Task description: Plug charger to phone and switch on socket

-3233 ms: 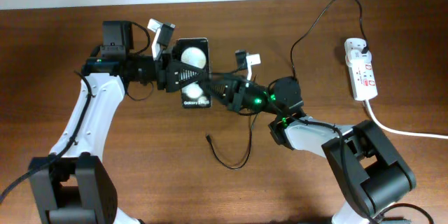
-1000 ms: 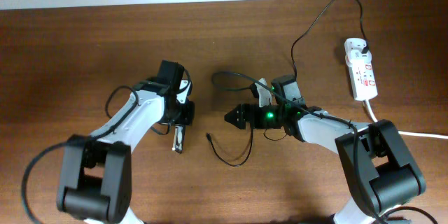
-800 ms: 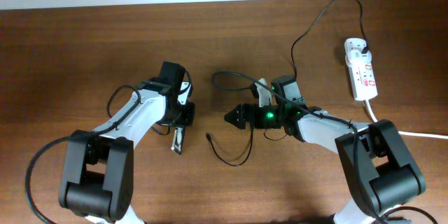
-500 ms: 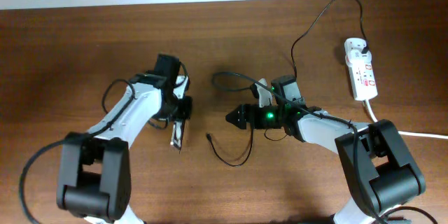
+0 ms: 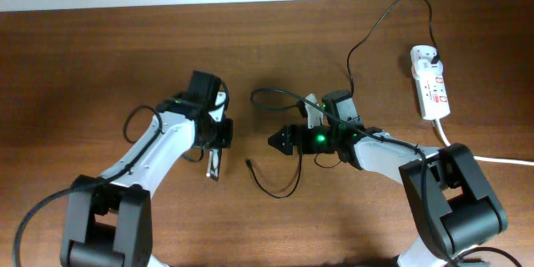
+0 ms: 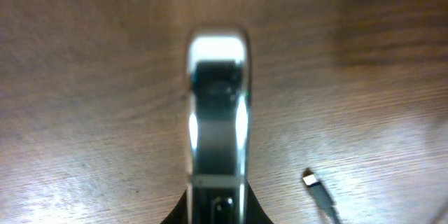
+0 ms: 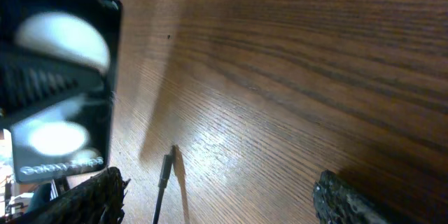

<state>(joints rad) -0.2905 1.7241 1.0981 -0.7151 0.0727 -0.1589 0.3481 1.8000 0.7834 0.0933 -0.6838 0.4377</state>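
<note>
My left gripper [image 5: 215, 143] is shut on the phone [image 5: 214, 165], which stands on its thin edge on the table. In the left wrist view the phone [image 6: 217, 112] shows edge-on, reaching away from the gripper [image 6: 217, 208]. Its glossy face [image 7: 59, 84], with two white spots and white text, shows in the right wrist view. The charger's connector tip [image 5: 249, 164] lies on the wood between the phone and my right gripper [image 5: 277, 140], which is open and empty. That tip [image 7: 166, 168] lies just inside the left finger [image 7: 91, 196]. The socket [image 5: 431, 83] lies far right with the charger's plug [image 5: 434, 52] in it.
The black cable [image 5: 367, 33] arcs from the socket across the back, passes under my right arm and curls on the table [image 5: 284, 192]. A thick white cord [image 5: 480, 157] runs off the right edge. The table's back edge meets a white wall.
Over three seconds the phone went from being held face-up between both arms to standing on edge lower down. In the last second the left arm only shifted slightly; the right gripper stayed put.
</note>
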